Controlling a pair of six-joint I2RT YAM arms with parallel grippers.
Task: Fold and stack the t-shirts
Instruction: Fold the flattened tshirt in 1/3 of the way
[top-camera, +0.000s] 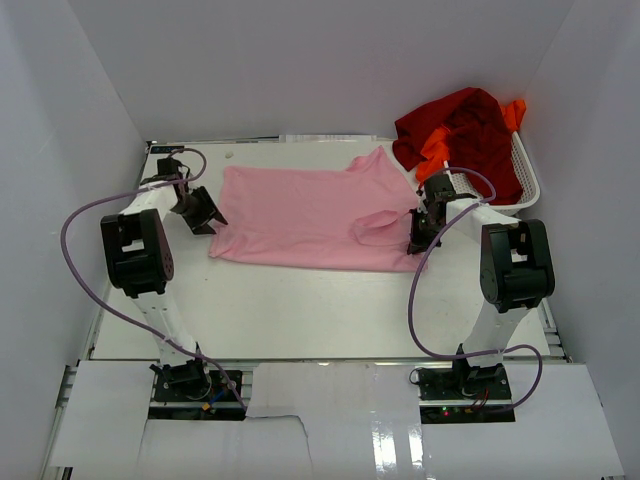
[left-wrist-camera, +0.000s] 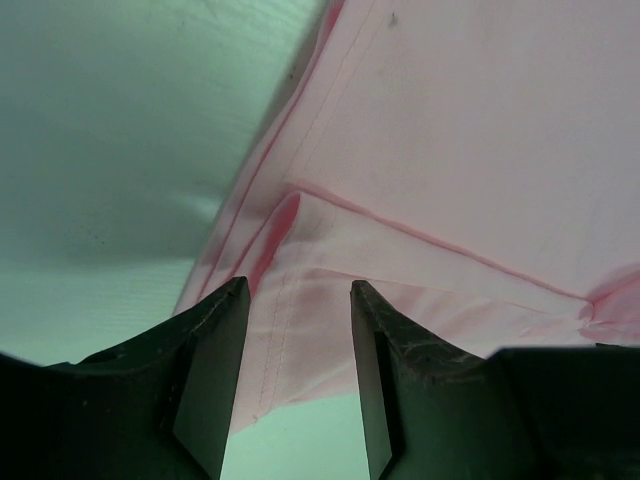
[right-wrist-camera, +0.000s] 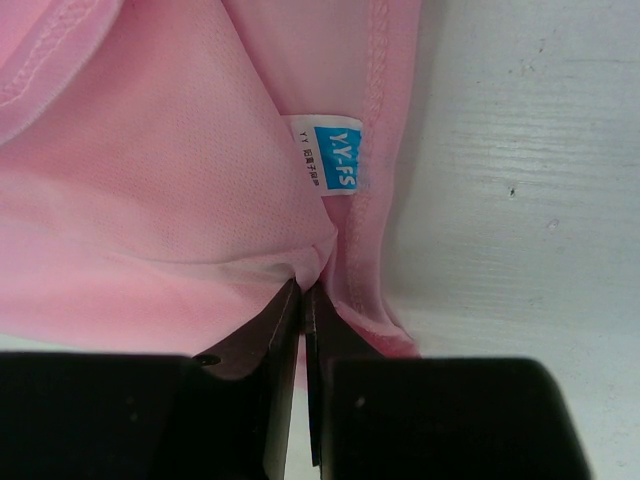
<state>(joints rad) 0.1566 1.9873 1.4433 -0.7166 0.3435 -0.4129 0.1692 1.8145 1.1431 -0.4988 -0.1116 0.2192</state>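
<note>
A light pink t-shirt (top-camera: 300, 215) lies spread flat on the table, with one part folded over near its right end. At the shirt's left edge my left gripper (top-camera: 207, 215) is open. In the left wrist view its jaws (left-wrist-camera: 298, 290) stand apart just above a hemmed corner of the pink t-shirt (left-wrist-camera: 450, 150). My right gripper (top-camera: 420, 238) is shut on the shirt's right end. The right wrist view shows it (right-wrist-camera: 303, 287) pinching a fold of pink t-shirt (right-wrist-camera: 150, 180) beside the neck label (right-wrist-camera: 335, 160). A dark red t-shirt (top-camera: 460, 120) and an orange t-shirt (top-camera: 435, 150) lie crumpled in the basket.
A white mesh basket (top-camera: 528, 175) stands at the back right, just behind the right gripper. White walls close in the table (top-camera: 300, 310) at the left, back and right. Purple cables loop off both arms.
</note>
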